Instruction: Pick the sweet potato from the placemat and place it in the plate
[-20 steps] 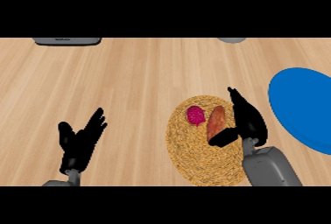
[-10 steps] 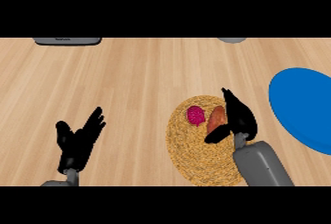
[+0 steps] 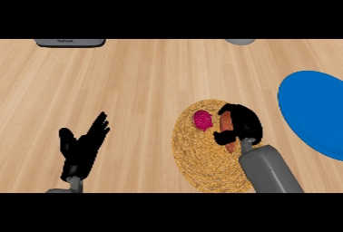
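Observation:
An orange-brown sweet potato [image 3: 228, 123] lies on the round woven placemat [image 3: 201, 163] right of centre, mostly hidden under my right hand [image 3: 242, 122]. That hand's fingers and thumb are curled over and around it. A magenta round object [image 3: 202, 119] sits on the mat just left of the hand. The blue plate [image 3: 315, 113] lies at the right edge, partly cut off by the frame. My left hand [image 3: 80, 149] rests open at the lower left, fingers up.
A dark grey flat object [image 3: 70, 42] sits at the far left edge of the counter, and a grey round object [image 3: 239, 41] shows at the far edge, right of centre. Bare wooden counter lies between the mat and these.
My right hand has moved left over the sweet potato and its fingers have curled down around it. The left hand has stayed still.

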You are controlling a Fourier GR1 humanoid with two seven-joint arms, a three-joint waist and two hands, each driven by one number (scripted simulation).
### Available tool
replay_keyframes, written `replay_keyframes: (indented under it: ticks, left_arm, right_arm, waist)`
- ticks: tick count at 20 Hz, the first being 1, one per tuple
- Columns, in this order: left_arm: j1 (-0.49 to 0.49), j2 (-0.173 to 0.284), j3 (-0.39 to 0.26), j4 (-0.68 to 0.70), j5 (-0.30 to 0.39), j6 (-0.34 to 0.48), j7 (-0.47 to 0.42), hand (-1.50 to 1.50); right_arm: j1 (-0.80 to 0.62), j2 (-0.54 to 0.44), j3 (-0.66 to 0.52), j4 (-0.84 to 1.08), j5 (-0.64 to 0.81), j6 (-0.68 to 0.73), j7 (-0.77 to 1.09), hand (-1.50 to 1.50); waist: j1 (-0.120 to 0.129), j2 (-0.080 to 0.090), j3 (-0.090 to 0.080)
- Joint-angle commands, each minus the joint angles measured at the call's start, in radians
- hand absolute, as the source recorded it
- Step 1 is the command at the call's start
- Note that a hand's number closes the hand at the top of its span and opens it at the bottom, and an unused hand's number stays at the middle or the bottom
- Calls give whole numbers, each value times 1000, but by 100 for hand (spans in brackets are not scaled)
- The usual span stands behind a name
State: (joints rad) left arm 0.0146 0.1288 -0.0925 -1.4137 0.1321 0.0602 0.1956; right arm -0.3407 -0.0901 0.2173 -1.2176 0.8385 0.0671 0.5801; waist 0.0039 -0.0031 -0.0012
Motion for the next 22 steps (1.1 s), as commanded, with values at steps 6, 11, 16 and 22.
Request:
replay_keyframes:
  ticks: [6,11,16,22]
  left_arm:
    - [4,-30,3,2,-38,14,4,0]
    - [-14,-1,24,-18,-2,-26,43,0]
    - [44,-6,1,-41,-17,-27,15,0]
    - [26,1,21,-49,-9,-23,37,0]
  right_arm:
    - [-24,86,70,-7,145,-81,141,150]
    - [-115,89,205,28,176,-301,413,150]
    - [-183,90,220,-19,413,-520,433,150]
    - [-159,90,192,-146,583,-623,566,150]
  waist:
    - [1,3,1]
    - [12,4,1]
    - [11,-2,1]
    - [-6,-2,1]
